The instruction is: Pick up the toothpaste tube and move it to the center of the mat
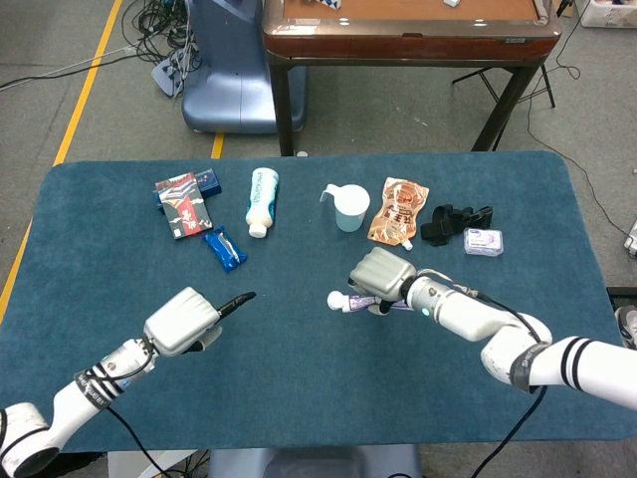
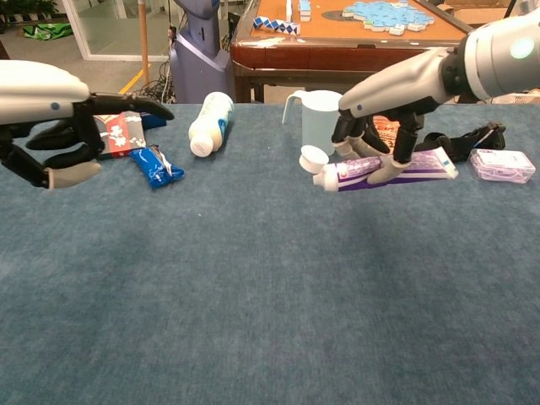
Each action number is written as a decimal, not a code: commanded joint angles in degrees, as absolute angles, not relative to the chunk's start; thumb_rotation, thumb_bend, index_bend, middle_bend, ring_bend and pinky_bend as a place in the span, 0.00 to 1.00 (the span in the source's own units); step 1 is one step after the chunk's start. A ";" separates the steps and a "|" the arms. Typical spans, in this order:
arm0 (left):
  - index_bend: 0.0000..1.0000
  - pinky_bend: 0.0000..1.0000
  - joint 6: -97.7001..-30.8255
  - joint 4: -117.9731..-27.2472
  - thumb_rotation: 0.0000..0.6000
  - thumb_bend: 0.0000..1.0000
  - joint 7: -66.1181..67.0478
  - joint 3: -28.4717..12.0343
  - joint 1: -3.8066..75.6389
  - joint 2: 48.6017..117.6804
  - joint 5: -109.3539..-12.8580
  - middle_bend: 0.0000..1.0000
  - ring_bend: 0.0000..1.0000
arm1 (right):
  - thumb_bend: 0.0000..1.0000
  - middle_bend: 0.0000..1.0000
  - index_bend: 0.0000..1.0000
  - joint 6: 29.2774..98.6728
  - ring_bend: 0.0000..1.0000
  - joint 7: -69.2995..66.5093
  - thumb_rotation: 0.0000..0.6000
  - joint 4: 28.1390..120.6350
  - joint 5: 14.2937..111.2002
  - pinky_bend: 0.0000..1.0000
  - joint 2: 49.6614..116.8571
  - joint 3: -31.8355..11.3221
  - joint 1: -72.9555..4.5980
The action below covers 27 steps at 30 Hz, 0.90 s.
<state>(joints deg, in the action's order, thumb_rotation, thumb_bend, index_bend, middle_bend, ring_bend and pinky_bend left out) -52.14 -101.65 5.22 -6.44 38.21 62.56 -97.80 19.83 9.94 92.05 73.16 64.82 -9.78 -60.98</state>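
Our right hand pinches the toothpaste tube and holds it above the blue mat, near its middle, cap pointing left. We cannot read the tube's purple label. Our left hand hovers empty, fingers loosely curled with one extended.

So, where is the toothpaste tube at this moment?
The toothpaste tube is held by the right hand above the mat, lying sideways with its white cap pointing left. In the chest view it is right of center, just in front of the white cup.

floor: grey carpet, yellow line | wooden table behind | cables on floor
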 commanded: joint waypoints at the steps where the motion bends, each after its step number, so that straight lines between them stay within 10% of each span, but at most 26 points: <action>1: 0.03 0.74 -49.56 -100.94 1.00 0.50 4.11 -7.15 41.31 64.34 -98.26 0.84 0.86 | 0.88 0.74 0.81 19.67 0.56 9.75 1.00 91.31 72.50 0.37 65.84 -9.76 -62.14; 27: 0.03 0.74 -42.93 -93.13 1.00 0.50 3.82 -6.30 52.52 75.34 -93.68 0.83 0.86 | 0.90 0.75 0.84 25.53 0.60 10.20 1.00 91.36 68.85 0.37 69.50 -6.50 -65.30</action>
